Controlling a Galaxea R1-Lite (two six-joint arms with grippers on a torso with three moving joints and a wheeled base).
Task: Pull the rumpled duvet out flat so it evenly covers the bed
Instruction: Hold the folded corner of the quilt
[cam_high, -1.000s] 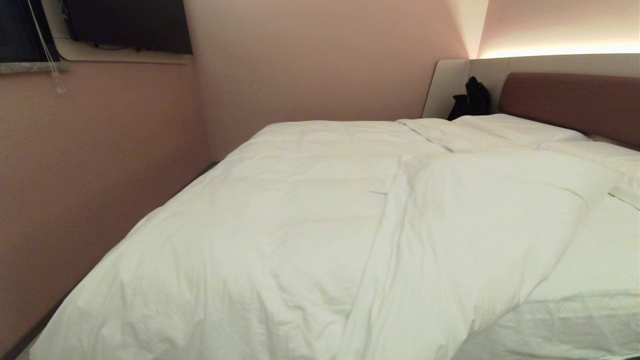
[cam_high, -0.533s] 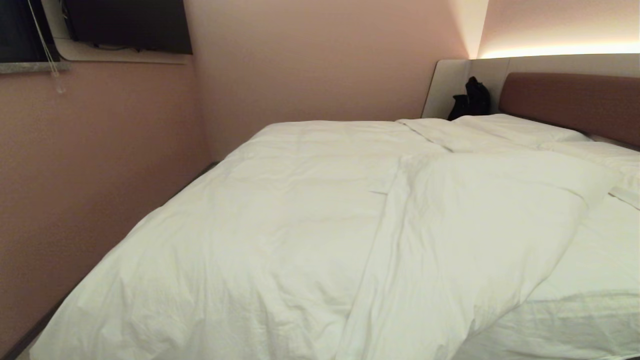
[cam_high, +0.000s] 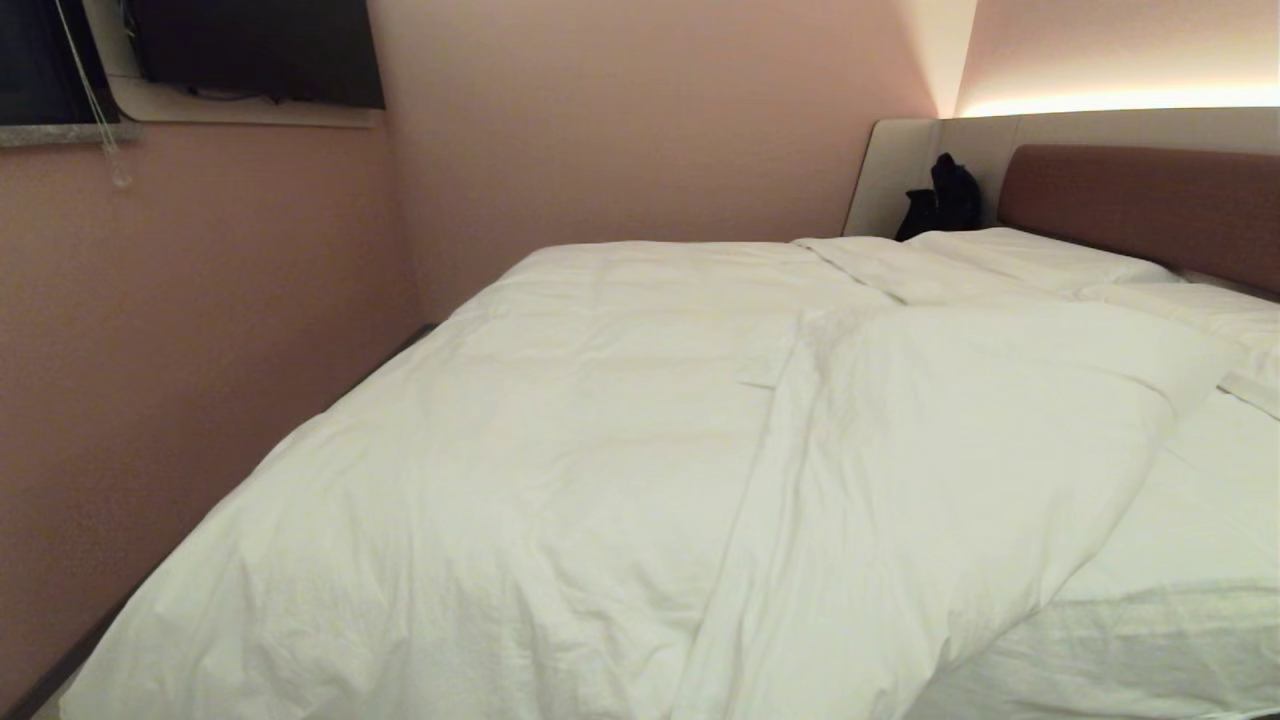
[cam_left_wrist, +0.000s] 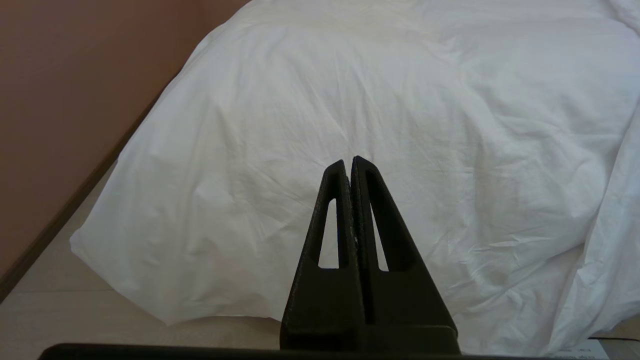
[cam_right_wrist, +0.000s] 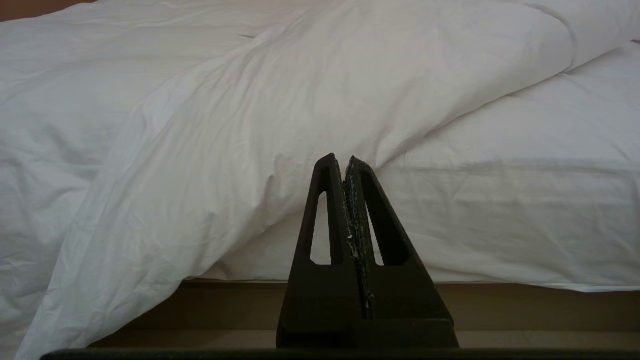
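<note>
While the thick, puffy white duvet (cam_high: 560, 470) is covering most of the large low bed (cam_high: 1180, 600), it is not lying evenly: one part is folded back on itself as a broad diagonal flap (cam_high: 960, 470) running from the bed's near long side up toward the flat white pillows (cam_high: 1040, 260) at the reddish-brown upholstered headboard (cam_high: 1150, 205). That fold is leaving the mattress corner on the robot's right bare down to the thin white fitted sheet (cam_right_wrist: 525, 215), while on the left the duvet is hanging over the foot corner (cam_left_wrist: 165, 280) beside the pink wall (cam_high: 200, 350).

By its look the duvet is going to handle as soft, limp and fairly light but bulky, sliding easily over the sheet and bunching rather than pushing flat. The best place to take hold is likely the folded flap's lower edge (cam_right_wrist: 165, 250), where it is draping over the near long side of the bed; pinching a generous bite of cloth there should let it be drawn toward the bare corner.

The left gripper (cam_left_wrist: 349, 162) is hovering in front of the near long side, its black fingers pressed together and gripping nothing. The right gripper (cam_right_wrist: 341, 160) is hovering just short of the flap's hem, likewise fully closed and empty. A dark bag (cam_high: 940, 200) is sitting by the headboard's far corner.
</note>
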